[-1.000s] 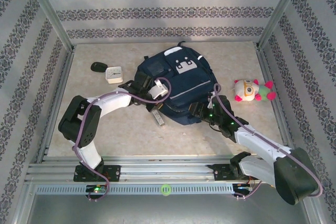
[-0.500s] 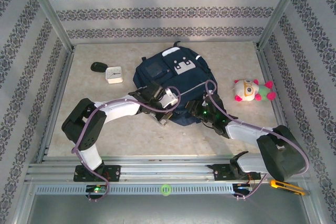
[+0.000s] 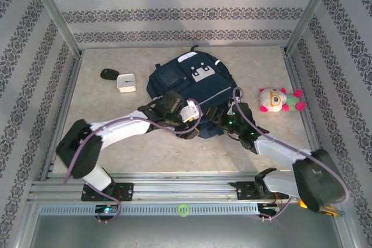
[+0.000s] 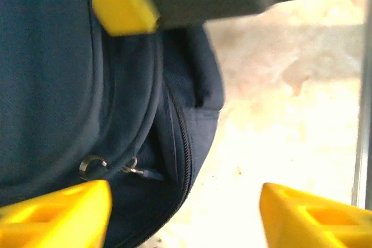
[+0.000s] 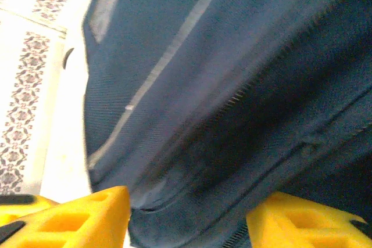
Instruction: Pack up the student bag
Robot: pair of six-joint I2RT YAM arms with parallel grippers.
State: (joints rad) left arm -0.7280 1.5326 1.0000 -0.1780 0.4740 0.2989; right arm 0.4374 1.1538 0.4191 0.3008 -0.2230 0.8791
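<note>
Top external view: the large dark navy fabric student bag [image 3: 189, 82] lies flat in the middle of the beige surface [image 3: 145, 152]. Its long axis runs away from the arm bases, with the handle end far and the zipped end near. At that near end, the left tool [image 3: 189, 127] is beside the right tool [image 3: 214, 121]. The left tool's yellow fingers [image 4: 58, 213] stand apart, clamping nothing, with the zip line [image 4: 177, 137] just ahead. The right tool's fingers [image 5: 75, 219] are also apart, straddling bag fabric. I judge the left nearer the zip.
</note>
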